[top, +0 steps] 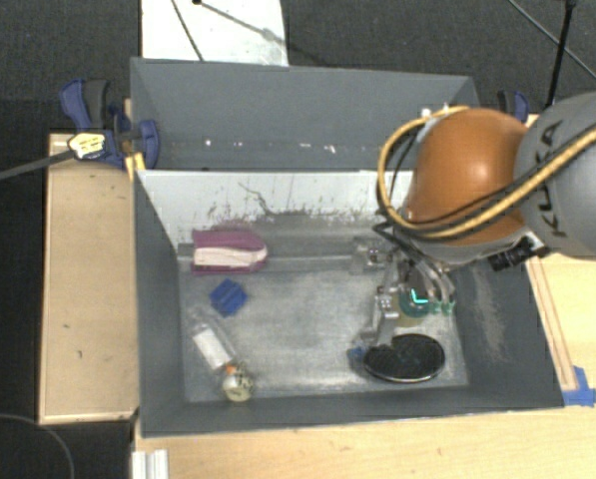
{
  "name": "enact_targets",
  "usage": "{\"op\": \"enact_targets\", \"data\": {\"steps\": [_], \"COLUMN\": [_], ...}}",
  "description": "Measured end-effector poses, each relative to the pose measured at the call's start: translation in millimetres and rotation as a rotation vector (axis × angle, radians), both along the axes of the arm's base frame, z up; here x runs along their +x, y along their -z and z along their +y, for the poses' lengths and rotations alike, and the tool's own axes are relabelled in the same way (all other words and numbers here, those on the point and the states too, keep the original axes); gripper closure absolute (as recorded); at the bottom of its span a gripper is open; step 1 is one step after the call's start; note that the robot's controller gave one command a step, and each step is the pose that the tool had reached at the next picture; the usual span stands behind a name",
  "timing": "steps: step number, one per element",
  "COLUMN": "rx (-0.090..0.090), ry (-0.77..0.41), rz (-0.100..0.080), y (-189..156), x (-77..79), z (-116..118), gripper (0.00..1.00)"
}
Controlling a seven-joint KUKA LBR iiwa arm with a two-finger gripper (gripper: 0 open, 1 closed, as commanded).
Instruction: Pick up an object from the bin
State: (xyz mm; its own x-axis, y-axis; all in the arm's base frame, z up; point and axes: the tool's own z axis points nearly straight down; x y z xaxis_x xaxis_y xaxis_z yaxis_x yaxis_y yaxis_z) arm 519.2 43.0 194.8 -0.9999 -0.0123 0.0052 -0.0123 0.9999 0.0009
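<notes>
My gripper (pixel 405 295) hangs low in the bin's front right part, under the orange cover. Right below it lies a flat black oval disc (pixel 405 358) on the floor near the front wall. A small blue piece (pixel 357 353) pokes out at the disc's left edge. The gripper stands just above the disc's back rim; whether it touches the disc I cannot tell.
At the back left lies a maroon and white block (pixel 229 249). A small blue cube (pixel 228 297) sits in front of it, and a clear little bottle (pixel 219 355) lies near the front left corner. The arm reaches in from the right.
</notes>
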Motion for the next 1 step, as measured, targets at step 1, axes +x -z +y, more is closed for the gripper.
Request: {"op": "enact_targets", "data": {"steps": [1], "rx": [0.0], "ry": [0.044], "rz": [-0.008], "y": [127.3], "x": [-41.7], "z": [-41.0], "gripper": [0.0]}}
